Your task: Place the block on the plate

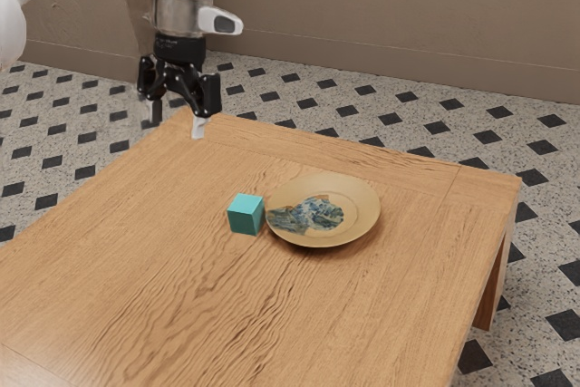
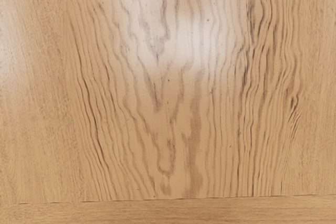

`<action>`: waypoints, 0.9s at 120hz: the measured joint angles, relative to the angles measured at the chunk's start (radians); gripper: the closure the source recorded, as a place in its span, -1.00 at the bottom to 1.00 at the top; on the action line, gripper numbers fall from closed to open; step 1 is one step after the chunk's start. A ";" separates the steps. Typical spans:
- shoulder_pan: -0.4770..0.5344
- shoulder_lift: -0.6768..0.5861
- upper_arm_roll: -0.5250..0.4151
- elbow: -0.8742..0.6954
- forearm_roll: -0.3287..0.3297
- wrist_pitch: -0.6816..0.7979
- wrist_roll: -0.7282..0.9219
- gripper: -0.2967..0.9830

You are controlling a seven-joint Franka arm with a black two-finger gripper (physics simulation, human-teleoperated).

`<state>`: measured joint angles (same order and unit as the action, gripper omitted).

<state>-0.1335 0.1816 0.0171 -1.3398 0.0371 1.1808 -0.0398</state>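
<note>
Hanging high over the wooden table (image 1: pixel 136 314), the black gripper (image 1: pixel 178 122) points down, and its two fingers stand apart with nothing between them. From where I stand, the small turquoise block (image 1: pixel 245 216) rests on the table, just beside the round plate (image 1: pixel 364 211), on the side toward the exterior view's left; whether these two touch, I cannot tell. The plate lies face up, tan in colour, with a blue and grey pattern.

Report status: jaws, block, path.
Jaws open, empty, above table. Teal block on table, beside plate, not on it. Nothing seen blocking.
</note>
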 joint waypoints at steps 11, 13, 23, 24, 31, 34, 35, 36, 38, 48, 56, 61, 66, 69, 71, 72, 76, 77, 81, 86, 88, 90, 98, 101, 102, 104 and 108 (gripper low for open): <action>0.000 0.014 -0.010 -0.005 0.019 0.121 0.008 -0.54; -0.001 0.016 -0.010 -0.008 0.022 0.140 0.009 -0.54; -0.003 0.067 -0.008 -0.012 0.029 0.231 0.013 -0.54; -0.003 0.073 -0.008 -0.012 0.029 0.239 0.014 -0.54; -0.003 0.136 -0.005 -0.006 0.028 0.291 0.016 -0.54; -0.002 0.161 -0.005 -0.005 0.028 0.314 0.016 -0.54; -0.002 0.170 -0.004 -0.004 0.028 0.322 0.017 -0.54; -0.002 0.179 -0.004 -0.004 0.028 0.330 0.017 -0.54; -0.001 0.198 -0.003 0.001 0.027 0.344 0.017 -0.54; 0.001 0.284 0.020 0.020 0.018 0.408 0.020 -0.54; 0.001 0.323 0.036 0.018 0.000 0.464 0.022 -0.54; 0.001 0.337 0.057 0.000 -0.023 0.502 0.019 -0.54; 0.001 0.343 0.075 -0.022 -0.042 0.535 0.011 -0.54; 0.002 0.344 0.085 -0.036 -0.052 0.553 0.006 -0.54; 0.002 0.344 0.091 -0.046 -0.058 0.565 0.002 -0.54; 0.002 0.344 0.094 -0.052 -0.060 0.571 0.000 -0.54; 0.002 0.344 0.106 -0.079 -0.071 0.599 -0.008 -0.54; 0.002 0.344 0.109 -0.085 -0.074 0.606 -0.010 -0.54; 0.002 0.345 0.115 -0.104 -0.083 0.631 -0.019 -0.54; 0.001 0.346 0.118 -0.122 -0.090 0.661 -0.034 -0.54; 0.001 0.347 0.119 -0.125 -0.092 0.671 -0.040 -0.54; 0.001 0.347 0.120 -0.131 -0.093 0.681 -0.046 -0.54; 0.001 0.347 0.122 -0.170 -0.098 0.728 -0.069 -0.54; 0.002 0.347 0.122 -0.184 -0.100 0.747 -0.078 -0.54; 0.002 0.347 0.122 -0.188 -0.101 0.753 -0.080 -0.54; 0.002 0.348 0.122 -0.195 -0.102 0.764 -0.086 -0.54; 0.002 0.350 0.122 -0.206 -0.103 0.785 -0.096 -0.54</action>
<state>-0.1320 0.5315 0.1394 -1.5461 -0.0655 1.9655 -0.1357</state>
